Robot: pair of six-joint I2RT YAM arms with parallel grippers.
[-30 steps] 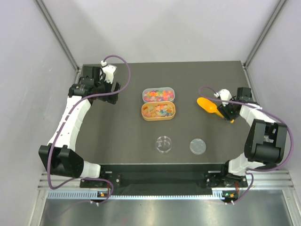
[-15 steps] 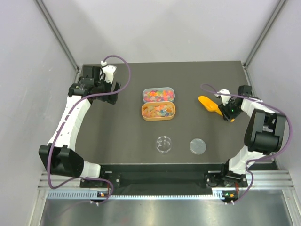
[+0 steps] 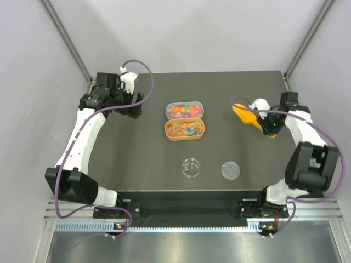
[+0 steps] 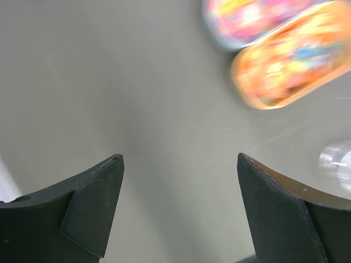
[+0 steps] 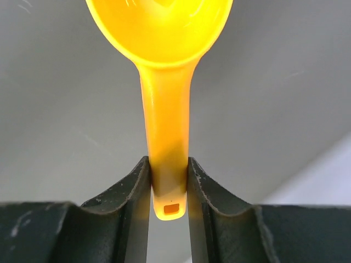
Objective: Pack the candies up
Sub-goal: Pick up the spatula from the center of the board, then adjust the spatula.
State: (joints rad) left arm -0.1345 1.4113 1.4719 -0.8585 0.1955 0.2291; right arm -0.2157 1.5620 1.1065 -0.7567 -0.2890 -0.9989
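Right gripper is pinching the handle of the orange scoop — both fingers are pressing against its sides, and the bowl is pointing away beyond the fingertips. Left gripper is hanging over the table with fingers spread wide, grasping nothing. The candies are lying in a clear tub and an orange tub — ahead and right of the left fingers, well apart from both grippers.
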